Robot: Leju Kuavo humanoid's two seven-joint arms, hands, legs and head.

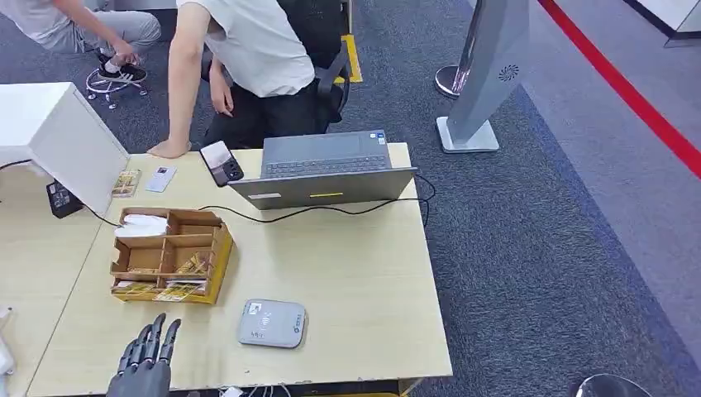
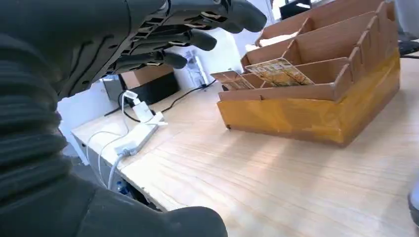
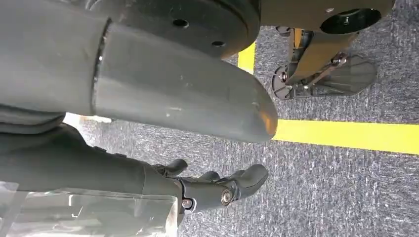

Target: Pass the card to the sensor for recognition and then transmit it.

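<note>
- Table (image 1: pixel 347 256) edge first: my left hand (image 1: pixel 147 357) hovers over the near edge, fingers straight and slightly apart, holding nothing. Reach forward too low and I judge the fingers hit the box (image 1: pixel 169 255) wall, not a card.
- Box is light cardboard, unfixed as far as I can tell. Any push could slide it toward the cable (image 1: pixel 331 208) and laptop (image 1: pixel 326 169).
- Sensor (image 1: pixel 271 322) sits just right of my hand, near the box. Sideways swing could knock it off the front edge.
- Cards (image 2: pixel 279 72) lie in the front compartments, one leaning on a divider. Thin and flat, so pinch may slip or grab two.
- Person (image 1: pixel 248 58) leans on the far side, hand on table; phone (image 1: pixel 221 162) close by. Handover path crosses there.
- Right hand (image 3: pixel 217 190) hangs low over the floor, fingers open and nearly straight, holding nothing. Low risk.
</note>
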